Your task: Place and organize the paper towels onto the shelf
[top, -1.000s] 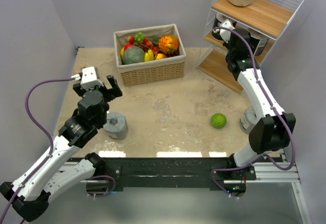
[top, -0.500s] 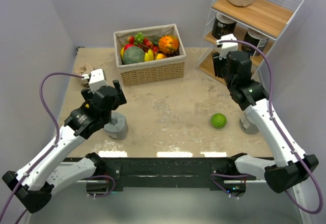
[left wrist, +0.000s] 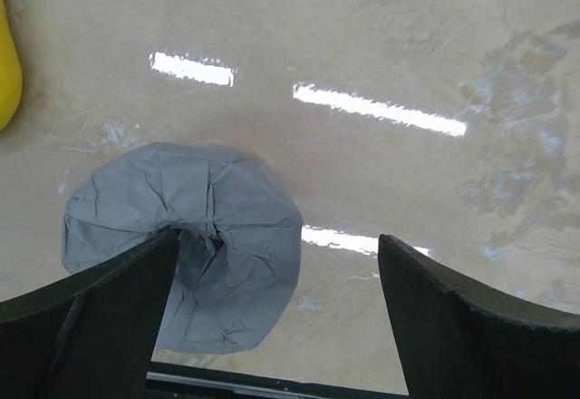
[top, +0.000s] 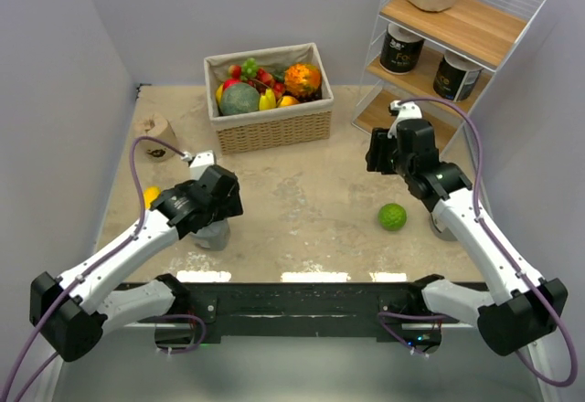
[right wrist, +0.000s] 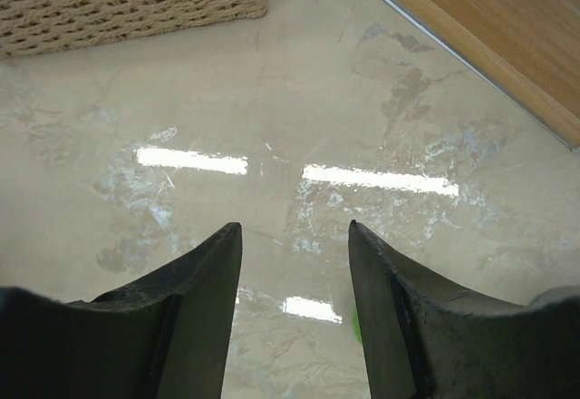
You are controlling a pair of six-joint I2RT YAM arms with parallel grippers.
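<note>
Right gripper, spread and empty, backs off the shelf.
Left gripper, spread, has dropped over the next grey roll.

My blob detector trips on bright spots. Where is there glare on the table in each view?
Top view: three white glare strips along the table's near edge. Left wrist: two bright bars on the table, a third beside the grey roll, itself matte. Right wrist: two bars mid-frame, a smaller one between the right gripper's fingers.
</note>
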